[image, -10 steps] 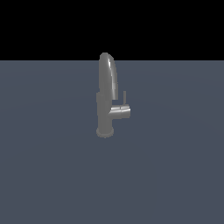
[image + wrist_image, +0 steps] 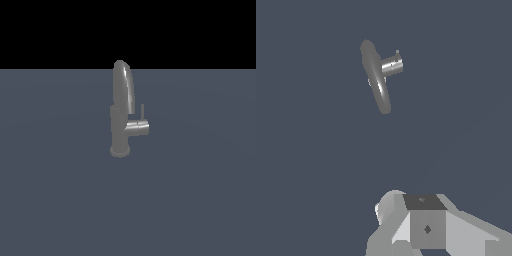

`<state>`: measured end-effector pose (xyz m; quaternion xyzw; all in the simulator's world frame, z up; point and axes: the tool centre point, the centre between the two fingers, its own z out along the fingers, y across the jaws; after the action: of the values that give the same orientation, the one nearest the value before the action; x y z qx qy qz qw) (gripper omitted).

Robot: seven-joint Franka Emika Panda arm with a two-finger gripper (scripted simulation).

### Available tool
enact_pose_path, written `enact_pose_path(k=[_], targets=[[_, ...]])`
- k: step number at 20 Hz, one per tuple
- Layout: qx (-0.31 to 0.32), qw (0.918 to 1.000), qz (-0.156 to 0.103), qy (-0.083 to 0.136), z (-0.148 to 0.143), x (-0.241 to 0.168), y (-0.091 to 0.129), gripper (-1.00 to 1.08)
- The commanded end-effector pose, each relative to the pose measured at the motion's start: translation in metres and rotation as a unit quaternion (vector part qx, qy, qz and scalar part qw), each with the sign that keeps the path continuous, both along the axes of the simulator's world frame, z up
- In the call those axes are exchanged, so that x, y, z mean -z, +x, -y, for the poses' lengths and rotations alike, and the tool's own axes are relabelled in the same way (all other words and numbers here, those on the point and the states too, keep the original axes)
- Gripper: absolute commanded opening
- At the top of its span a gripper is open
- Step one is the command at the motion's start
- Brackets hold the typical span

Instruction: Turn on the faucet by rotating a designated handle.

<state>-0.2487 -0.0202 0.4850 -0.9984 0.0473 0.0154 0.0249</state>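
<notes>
The grey metal faucet (image 2: 121,112) stands upright on the flat grey-blue ground, its arched spout rising above a cylindrical body and round base. The handle (image 2: 142,112) is a thin short rod standing up from a stubby horizontal cylinder (image 2: 138,128) on the exterior view's right of the body. The wrist view shows the faucet (image 2: 376,75) from above, with the handle's cylinder (image 2: 391,65) sticking out sideways. Grey blocky parts of my gripper (image 2: 423,220) show at that picture's edge, far from the faucet. The jaws are not clear. The gripper is out of the exterior view.
A flat grey-blue ground (image 2: 60,200) spreads all around the faucet under a black background. No other objects show.
</notes>
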Motion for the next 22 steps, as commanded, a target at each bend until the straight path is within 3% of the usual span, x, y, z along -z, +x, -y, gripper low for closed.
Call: enact_pose_path(k=[1,12,22], targets=[[0.006,0.9999,-0.007,0.006,0.000,0.001,0.005,-1.00],[0.054,0.9947,-0.067,0.057,0.000,0.014,0.051,-1.00],[0.112,0.9765,-0.141,0.119,0.004,0.036,0.104,-1.00]])
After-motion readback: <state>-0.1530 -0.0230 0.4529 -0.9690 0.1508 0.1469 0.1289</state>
